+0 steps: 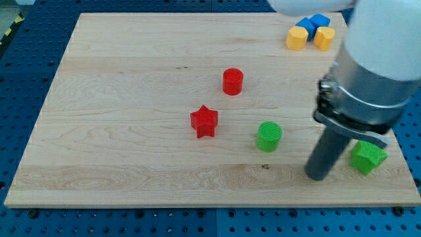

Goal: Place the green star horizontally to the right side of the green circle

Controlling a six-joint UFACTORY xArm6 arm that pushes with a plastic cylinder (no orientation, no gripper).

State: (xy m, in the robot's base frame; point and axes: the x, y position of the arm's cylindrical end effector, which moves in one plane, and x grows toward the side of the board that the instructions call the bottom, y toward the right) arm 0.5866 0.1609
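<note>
The green circle (268, 136) is a short green cylinder on the wooden board (131, 99), right of centre and towards the view's bottom. The green star (368, 157) lies near the board's lower right corner, partly hidden by the arm. My tip (318, 176) is the lower end of the dark rod. It stands on the board between the two green blocks, a little below their line. It is closer to the star, on the star's left, and touches neither block.
A red star (204, 122) lies left of the green circle. A red cylinder (232, 81) stands above it. At the top right are two yellow blocks (297, 39) (323, 37) and two blue blocks (313, 23). The arm's grey body (378, 66) covers the right side.
</note>
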